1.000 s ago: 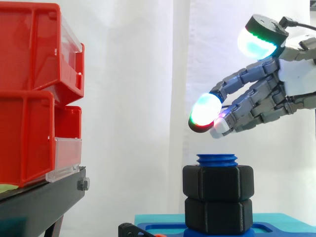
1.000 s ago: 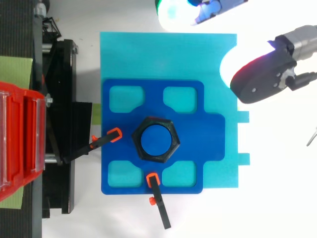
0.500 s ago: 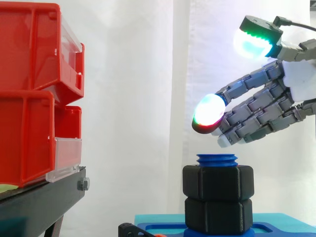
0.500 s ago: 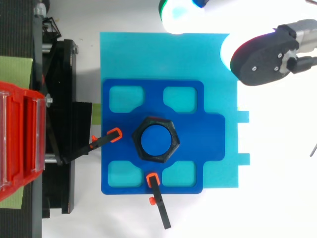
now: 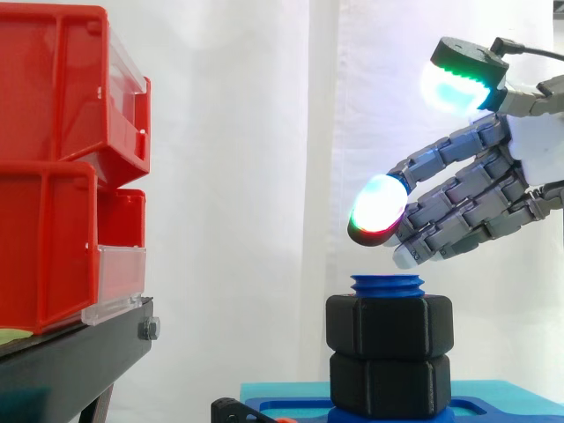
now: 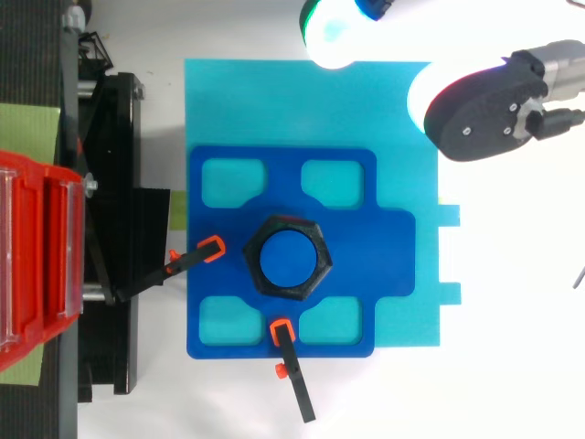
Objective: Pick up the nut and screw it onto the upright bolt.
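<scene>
1. Hand [image 5: 533,145]: grey segmented fingers on a white palm. The fingers are spread loosely and gently bent, with the thumb raised above them, and they hold nothing. You see it up and to the right of the bolt, clear of it.
2. Fingertips [image 5: 379,207]: thick rounded pads glowing white-cyan with green and red rims. From above, one pad [image 6: 331,27] sits over the far edge of the cyan plate.
3. Bolt [image 5: 388,285]: blue plastic, upright, at the middle of the dark blue base. The side view gives you its ridged thread rising just past the nuts. The top view gives you its flat round end [image 6: 290,258].
4. Upper nut [image 5: 389,326]: black, matte, hexagonal with rounded corners. It is threaded on the bolt, resting on the lower nut.
5. Lower nut [image 5: 389,383]: same make, seated on the base. From the side you read two stacked nuts; from above they line up as one hexagon.
6. Dark blue base [image 6: 388,238]: smooth, with four rounded pockets near its corners. It lies toward the left edge of the cyan plate.
7. Cyan plate [image 6: 274,101]: flat and square, with two tabs on its right edge.
8. Clamps: black with orange tips, one at the base's left edge [image 6: 212,247] and one at its near edge [image 6: 281,327].
9. Red bins [image 5: 53,176]: glossy plastic with clear fronts, stacked on a black stand [image 5: 70,361] at left.
</scene>
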